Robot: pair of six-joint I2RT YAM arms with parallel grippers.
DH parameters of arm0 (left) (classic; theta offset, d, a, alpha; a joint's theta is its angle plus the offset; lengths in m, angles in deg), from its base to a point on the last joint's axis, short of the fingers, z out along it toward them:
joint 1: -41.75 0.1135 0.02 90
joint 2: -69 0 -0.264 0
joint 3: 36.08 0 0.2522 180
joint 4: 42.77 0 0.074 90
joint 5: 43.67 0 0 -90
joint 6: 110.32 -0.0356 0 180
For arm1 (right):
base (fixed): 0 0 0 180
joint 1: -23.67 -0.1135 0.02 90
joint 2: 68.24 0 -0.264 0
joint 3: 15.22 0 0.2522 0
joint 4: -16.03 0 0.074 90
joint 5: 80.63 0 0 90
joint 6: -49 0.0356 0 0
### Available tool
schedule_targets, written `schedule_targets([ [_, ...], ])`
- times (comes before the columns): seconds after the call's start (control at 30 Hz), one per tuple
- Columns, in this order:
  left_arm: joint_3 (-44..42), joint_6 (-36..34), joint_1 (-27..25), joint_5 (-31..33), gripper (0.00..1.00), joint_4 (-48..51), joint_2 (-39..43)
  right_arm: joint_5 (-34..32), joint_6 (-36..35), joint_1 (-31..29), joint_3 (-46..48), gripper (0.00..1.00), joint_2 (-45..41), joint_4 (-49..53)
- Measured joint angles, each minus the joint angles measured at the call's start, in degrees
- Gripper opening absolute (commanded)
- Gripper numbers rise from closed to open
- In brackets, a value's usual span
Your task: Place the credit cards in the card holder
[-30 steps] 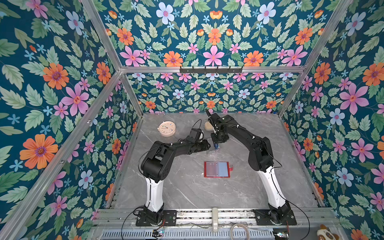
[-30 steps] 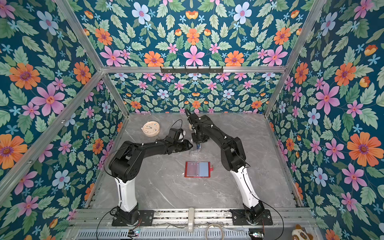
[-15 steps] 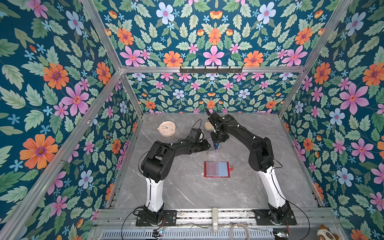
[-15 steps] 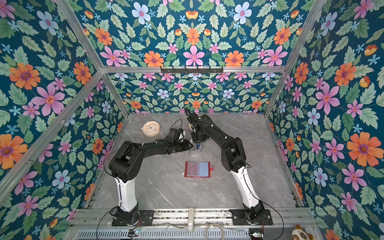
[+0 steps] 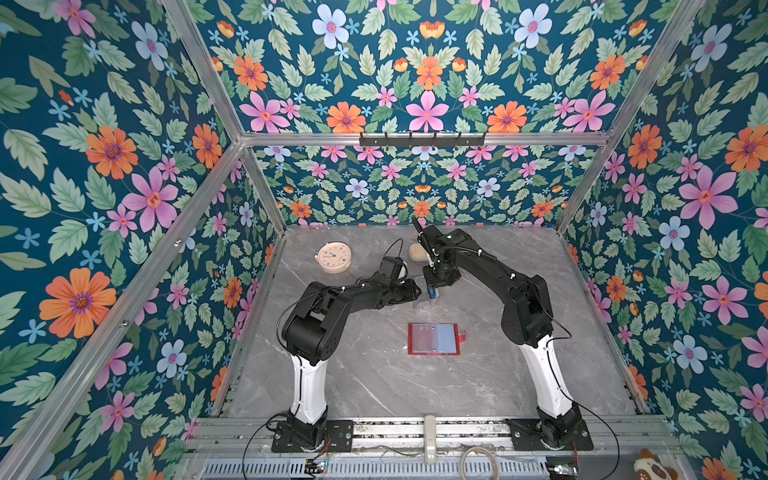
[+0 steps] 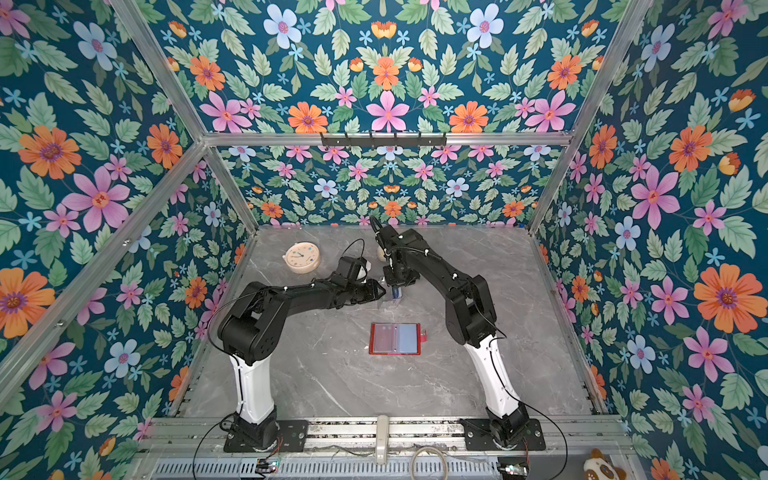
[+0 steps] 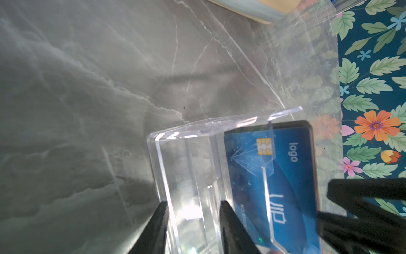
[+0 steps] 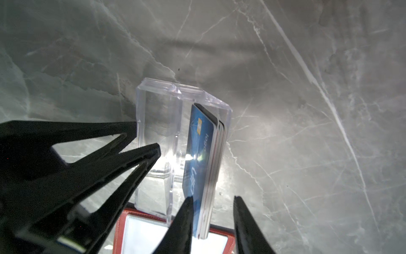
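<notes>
The credit cards [image 8: 204, 158] stand on edge, blue one foremost, in 1 slot of a clear stand [image 8: 158, 105] on the grey table [image 5: 374, 374], near the card holder [image 5: 420, 338], which lies open and flat. The right gripper [image 8: 213, 198] straddles the stack, its 2 fingers spread. The left gripper [image 7: 193, 202] pinches the stand's empty compartment.

Both top views are bright, sharp and evenly lit from above, with only faint soft shadows on the grey surface [image 5: 374, 386]. The wrist views are dimmer. White glare flares off the clear acrylic stand [image 8: 158, 110], a dark shadow band crosses the surface, and the blue card [image 7: 285, 187] shows soft lettering.
</notes>
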Motion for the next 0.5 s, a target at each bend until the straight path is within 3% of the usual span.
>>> schedule_targets([
  [0.5,0.1,0.0,0.0,-0.4,0.4,0.0,-0.1,8.1,3.0,2.8,7.6,0.36,-1.3,-6.7],
])
